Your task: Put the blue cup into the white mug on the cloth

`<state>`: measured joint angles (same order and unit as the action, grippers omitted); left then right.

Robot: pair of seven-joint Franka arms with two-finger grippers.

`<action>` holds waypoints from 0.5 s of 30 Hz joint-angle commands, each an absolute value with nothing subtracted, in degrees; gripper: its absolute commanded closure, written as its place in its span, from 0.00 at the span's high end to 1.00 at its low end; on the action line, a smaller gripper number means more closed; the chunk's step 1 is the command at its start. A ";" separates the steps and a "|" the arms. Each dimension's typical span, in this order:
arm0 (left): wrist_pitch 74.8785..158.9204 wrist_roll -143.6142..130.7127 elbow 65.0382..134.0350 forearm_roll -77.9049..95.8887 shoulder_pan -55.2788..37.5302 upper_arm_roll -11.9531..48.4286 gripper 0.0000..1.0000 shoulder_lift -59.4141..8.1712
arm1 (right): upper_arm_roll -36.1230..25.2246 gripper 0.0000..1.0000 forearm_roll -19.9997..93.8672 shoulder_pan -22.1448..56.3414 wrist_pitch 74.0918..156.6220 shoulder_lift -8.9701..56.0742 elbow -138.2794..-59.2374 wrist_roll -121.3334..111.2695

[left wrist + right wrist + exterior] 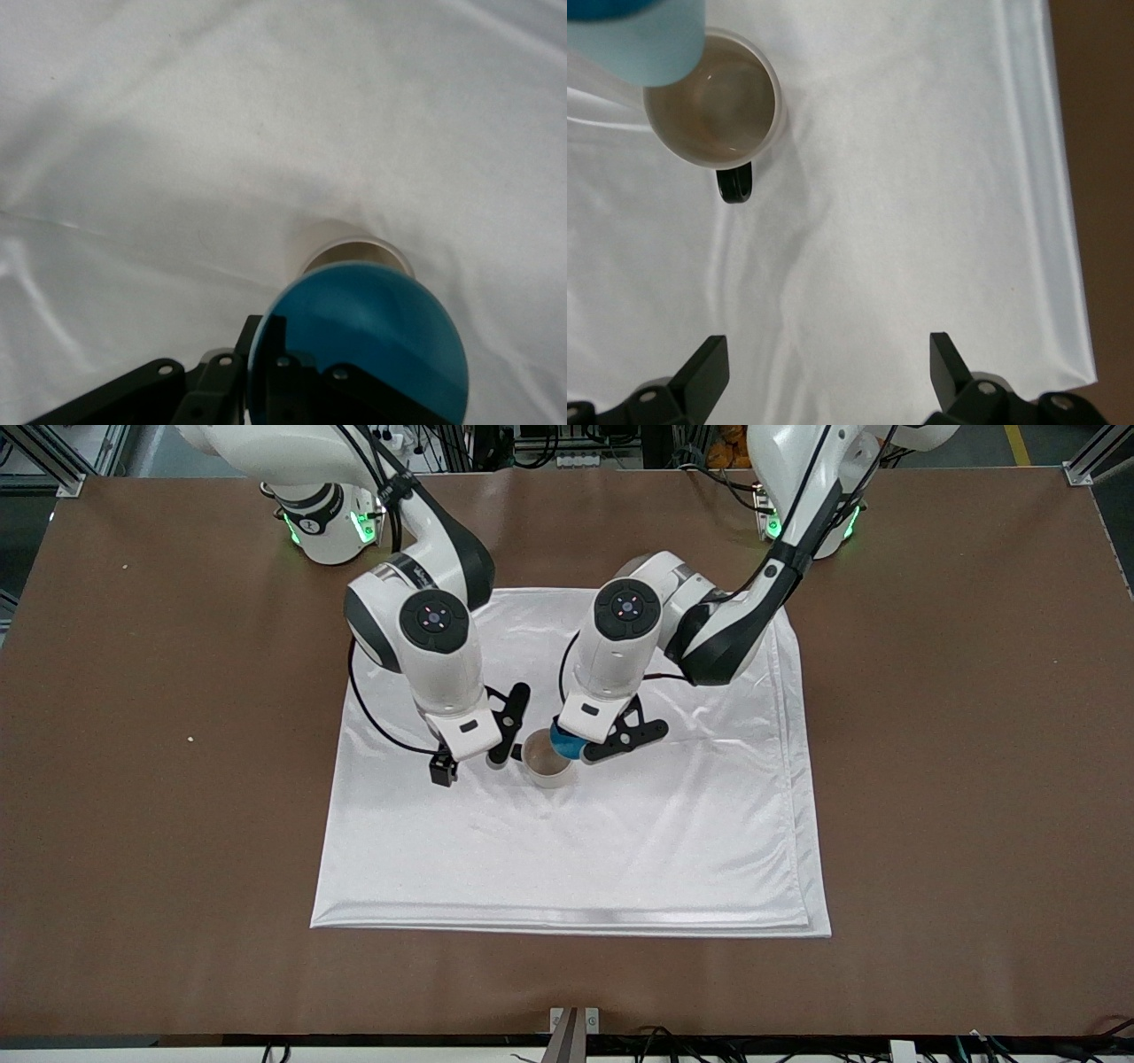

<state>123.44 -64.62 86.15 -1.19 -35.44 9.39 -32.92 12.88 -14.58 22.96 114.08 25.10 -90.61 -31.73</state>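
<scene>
- Nearest the front camera, bare brown table [177,921], then the folded edge of the cloth [567,868]: shiny white, softly wrinkled, square on the table. I judge it slippery; anything nudged on it may skate and drag a wrinkle along.
- Right gripper [474,763] is high over the cloth just beside the white mug, toward the right arm's end of the table. Fingers [700,376] spread wide, nothing between them, only cloth below. This arm is moving.
- White mug [547,758] stands upright on the cloth mid-sheet, mouth open, pale beige inside, nothing in it. Small black handle [735,184] shows in the right wrist view.
- My guess: ceramic, stiff, heavier than the cup, so fairly steady, though a sideways knock could slide it on that sheen.
- Blue cup [567,741] is in the air, tilted, its body over the mug's rim and not yet inside. Left wrist view shows its bright blue interior [363,341] with the mug's rim peeking out past it.
- Left gripper [585,737] is clamped on the cup's rim, one finger inside the wall.
- Handling, as I judge it: light, rigid, smooth and tapered, likely plastic. A rim pinch suits it. It is only slightly narrower than the mug, so it must be levelled and centred before letting go.
</scene>
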 commanded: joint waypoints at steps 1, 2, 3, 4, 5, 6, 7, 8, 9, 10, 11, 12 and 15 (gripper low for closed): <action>123.05 -66.80 86.04 -2.99 -37.26 8.61 0.00 -33.48 | 13.62 1.00 -10.91 19.35 110.75 20.31 -92.29 -30.93; 123.05 -66.80 86.04 -2.99 -37.44 8.61 0.00 -33.83 | 13.62 1.00 -9.59 18.12 110.05 19.78 -92.37 -31.37; 123.05 -66.80 85.96 -2.99 -37.70 8.53 0.00 -34.01 | 13.62 1.00 -8.45 17.24 109.17 18.91 -92.37 -32.25; 123.05 -66.80 85.96 -2.99 -37.88 8.44 0.00 -34.19 | 13.62 1.00 -8.00 16.79 108.38 18.03 -92.29 -33.13; 123.05 -66.88 85.96 -2.99 -38.05 8.26 0.00 -34.36 | 13.54 1.00 -8.00 16.53 107.76 17.23 -92.29 -33.66; 123.13 -66.88 85.96 -2.99 -38.06 8.26 0.00 -34.63 | 13.27 1.00 -8.00 16.26 106.97 16.44 -92.29 -33.92; 123.22 -66.88 85.96 -2.99 -38.06 8.17 0.00 -34.80 | 13.18 1.00 -8.00 15.74 106.18 15.65 -92.29 -33.93; 123.40 -66.88 85.96 -2.99 -38.06 8.17 0.00 -34.98 | 13.18 1.00 -8.00 15.04 105.56 14.86 -92.29 -33.93; 123.57 -66.88 85.87 -3.08 -38.06 8.17 0.00 -35.15 | 13.18 1.00 -7.91 14.42 104.95 14.16 -92.29 -33.93; 123.57 -66.80 85.87 -3.08 -38.06 8.17 0.00 -35.42 | 13.18 1.00 -7.91 13.81 104.33 13.37 -92.29 -33.84; 123.84 -66.80 85.87 -3.08 -38.06 8.09 0.00 -35.59 | 13.10 1.00 -7.82 13.02 103.20 12.58 -92.29 -33.66; 123.92 -66.80 85.78 -3.60 -38.06 8.09 0.00 -35.77 | 13.10 1.00 -7.82 12.14 101.88 11.87 -92.29 -33.66; 124.45 -66.97 85.78 -6.06 -37.97 8.09 0.00 -36.47 | 13.10 1.00 -7.73 9.32 99.15 9.94 -92.20 -33.66</action>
<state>123.65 -65.27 86.23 -2.13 -37.49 8.60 -35.52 12.70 -9.21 13.37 102.82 14.60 -90.61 -33.14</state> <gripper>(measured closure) 0.943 0.000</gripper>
